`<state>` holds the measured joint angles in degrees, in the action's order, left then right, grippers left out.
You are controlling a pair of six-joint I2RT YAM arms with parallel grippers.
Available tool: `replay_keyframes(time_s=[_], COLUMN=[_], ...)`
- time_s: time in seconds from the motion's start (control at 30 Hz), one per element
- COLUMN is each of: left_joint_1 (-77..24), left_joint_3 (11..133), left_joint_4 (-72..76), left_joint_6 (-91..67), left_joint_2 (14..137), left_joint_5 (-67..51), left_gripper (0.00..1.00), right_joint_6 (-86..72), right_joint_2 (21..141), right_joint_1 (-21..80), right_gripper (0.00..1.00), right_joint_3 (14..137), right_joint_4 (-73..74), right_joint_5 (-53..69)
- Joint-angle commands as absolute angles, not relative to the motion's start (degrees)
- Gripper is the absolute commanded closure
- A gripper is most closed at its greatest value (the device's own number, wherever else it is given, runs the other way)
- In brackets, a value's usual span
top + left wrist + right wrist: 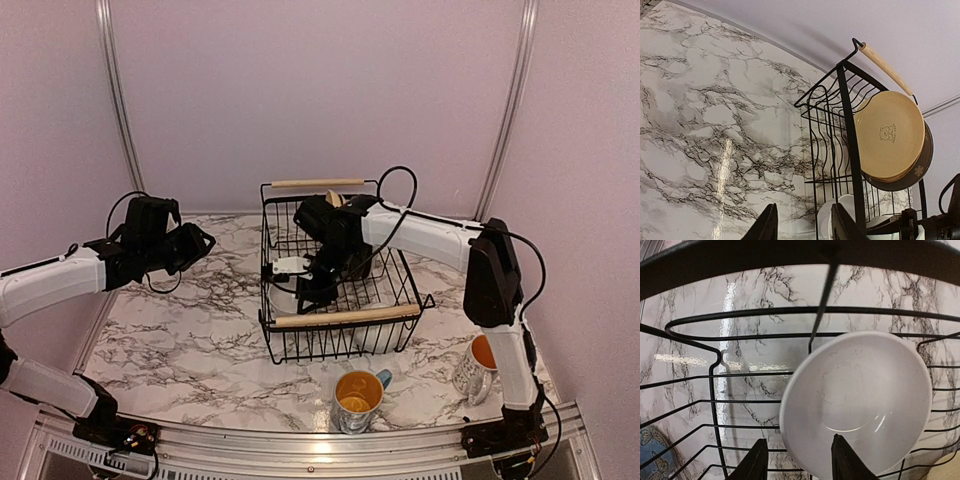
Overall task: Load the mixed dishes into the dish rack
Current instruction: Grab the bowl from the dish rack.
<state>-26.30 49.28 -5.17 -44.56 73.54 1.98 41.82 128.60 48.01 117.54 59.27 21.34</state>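
The black wire dish rack [347,316] stands mid-table. My right gripper [312,290] reaches down inside it. In the right wrist view the right gripper [800,462] is open astride the rim of a white bowl [860,395] that leans on the rack wires [790,310], one finger outside the bowl and one inside. A pale yellow plate [888,135] stands upright in the rack in front of a dark grey plate [921,165]. My left gripper [200,243] hovers left of the rack, open and empty. Two yellow-lined mugs [358,398] [478,365] sit on the table.
The rack's wooden handle [885,67] and corner post [850,125] stand right of the left gripper [805,227]. A blue leaf-patterned mug [652,460] shows at the right wrist view's lower left. Marble tabletop [190,340] lies left of the rack; walls enclose the back.
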Motion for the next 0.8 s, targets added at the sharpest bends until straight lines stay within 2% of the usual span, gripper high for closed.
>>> replay_keyframes(time_s=[0.0,0.23,0.57,0.77], left_joint_1=[-26.3,-26.3,-26.3,-26.3], left_joint_3=[49.7,48.7,48.1,47.6], left_joint_4=[-6.8,-6.7,-6.1,-6.1], left_joint_6=[-43.9,-43.9,-43.9,-44.3], left_joint_2=[71.5,70.8,70.7,70.4], left_joint_5=[1.8,1.8,1.4,1.2], left_gripper=[0.62,0.62,0.61,0.61], right_joint_6=[47.1,47.1,47.2,47.1], right_joint_2=[127.4,130.8,132.5,132.3], right_joint_1=[51.1,52.5,52.6,52.6], right_gripper=[0.58,0.60,0.73,0.91], right_joint_3=[118.0,121.3,122.0,121.5], right_joint_4=[60.4,60.9,61.6,61.0], right_joint_5=[15.6,12.9,11.5,11.7])
